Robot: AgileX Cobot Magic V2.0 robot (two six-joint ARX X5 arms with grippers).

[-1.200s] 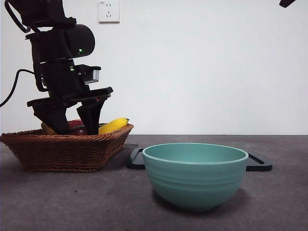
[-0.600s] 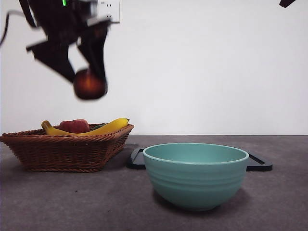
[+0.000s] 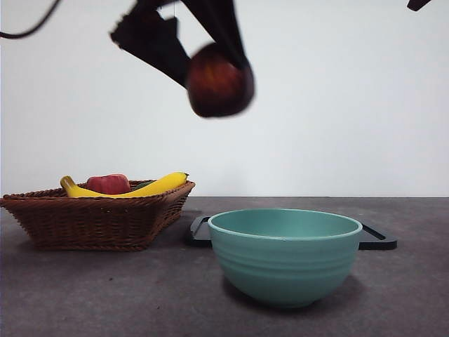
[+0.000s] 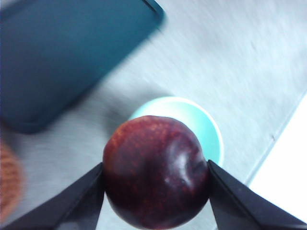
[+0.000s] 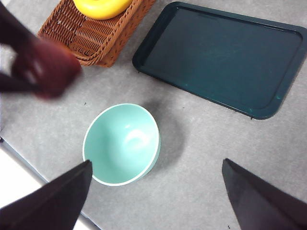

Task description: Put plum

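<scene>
The left tool (image 3: 210, 67) has lifted the round dark maroon plum (image 3: 219, 79) from the woven wicker basket (image 3: 98, 214) — now high, nearer the teal ceramic bowl (image 3: 284, 256).

On the grey table (image 3: 91, 295) stand a wicker basket (image 3: 95, 221) at left, a teal bowl (image 3: 284, 256) near, and a dark tray (image 3: 375, 242) behind the bowl.

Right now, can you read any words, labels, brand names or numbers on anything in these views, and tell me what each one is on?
None can be read.
The plum, held in the left gripper, shows no sticker.
The teal bowl, the dark tray and the wicker basket are plain.
The banana and the red fruit show no label.
</scene>
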